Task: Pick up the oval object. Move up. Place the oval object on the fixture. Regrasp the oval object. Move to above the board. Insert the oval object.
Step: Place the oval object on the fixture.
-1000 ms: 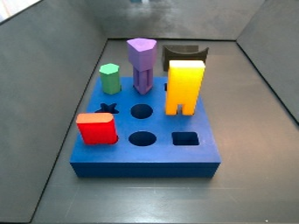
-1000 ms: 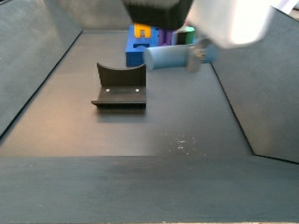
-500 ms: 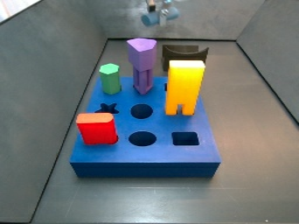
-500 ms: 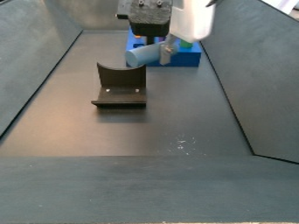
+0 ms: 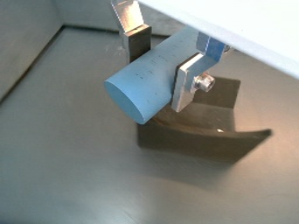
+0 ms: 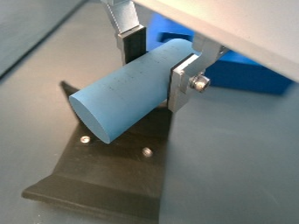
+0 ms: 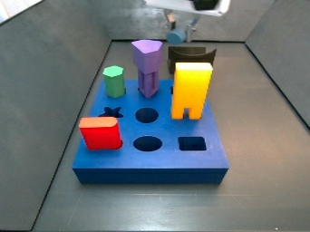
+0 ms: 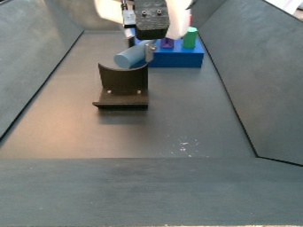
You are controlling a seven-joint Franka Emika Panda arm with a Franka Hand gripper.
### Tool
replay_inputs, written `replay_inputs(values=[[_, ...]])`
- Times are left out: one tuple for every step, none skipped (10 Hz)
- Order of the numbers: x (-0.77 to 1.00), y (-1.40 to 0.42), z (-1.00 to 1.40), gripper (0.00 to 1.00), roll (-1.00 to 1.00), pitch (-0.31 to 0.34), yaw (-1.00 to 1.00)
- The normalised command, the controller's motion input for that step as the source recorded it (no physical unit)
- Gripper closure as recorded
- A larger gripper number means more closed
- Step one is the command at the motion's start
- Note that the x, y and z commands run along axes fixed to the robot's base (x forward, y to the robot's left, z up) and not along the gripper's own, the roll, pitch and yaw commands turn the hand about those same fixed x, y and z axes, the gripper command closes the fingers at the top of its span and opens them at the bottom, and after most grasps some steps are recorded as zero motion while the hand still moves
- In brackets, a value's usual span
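Note:
My gripper (image 5: 163,54) is shut on the oval object (image 5: 156,76), a smooth grey-blue peg held lying across the jaws. It shows in both wrist views (image 6: 122,91). The peg hangs just above the fixture (image 6: 107,166), a dark bracket with a scooped top, seen below it in both wrist views (image 5: 205,128). In a side view the gripper (image 8: 144,35) holds the peg (image 8: 131,57) over the fixture (image 8: 122,86), close to its upright back. The blue board (image 7: 151,136) lies behind the fixture (image 7: 191,54) from that side.
On the board stand a purple column (image 7: 148,65), a yellow arch block (image 7: 191,89), a green hexagonal peg (image 7: 114,82) and a red block (image 7: 100,133). Grey walls (image 8: 35,62) slope up round the floor. The board's corner (image 6: 251,72) shows beyond the peg.
The gripper has moved down and to the left with the peg, from beside the board to just above the fixture.

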Motion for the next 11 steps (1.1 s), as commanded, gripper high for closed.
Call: replay_inputs(values=[[0.94, -0.19, -0.13, 1.0, -0.11, 0.072, 1.0], [0.78, -0.09, -0.08, 1.0, -0.13, 0.092, 1.0], [0.25, 0.33, 1.0, 1.0, -1.0, -0.034, 0.73], [0.12, 0.35, 1.0, 1.0, -1.0, -0.012, 0.58], [-0.02, 0.32, 1.0, 1.0, -1.0, 0.027, 0.52], [-0.1, 0.2, 0.82, 1.0, -1.0, 0.037, 0.48], [-0.07, 0.14, 0.62, 1.0, -1.0, 0.056, 0.45], [-0.03, 0.09, 0.41, 1.0, -1.0, 0.089, 0.42], [-0.01, 0.07, 0.18, 1.0, -1.0, 0.135, 0.39], [0.03, 0.05, 0.03, 1.0, -1.0, 0.181, 0.34], [0.05, 0.05, 0.02, 1.0, -0.91, 0.248, 0.23]])
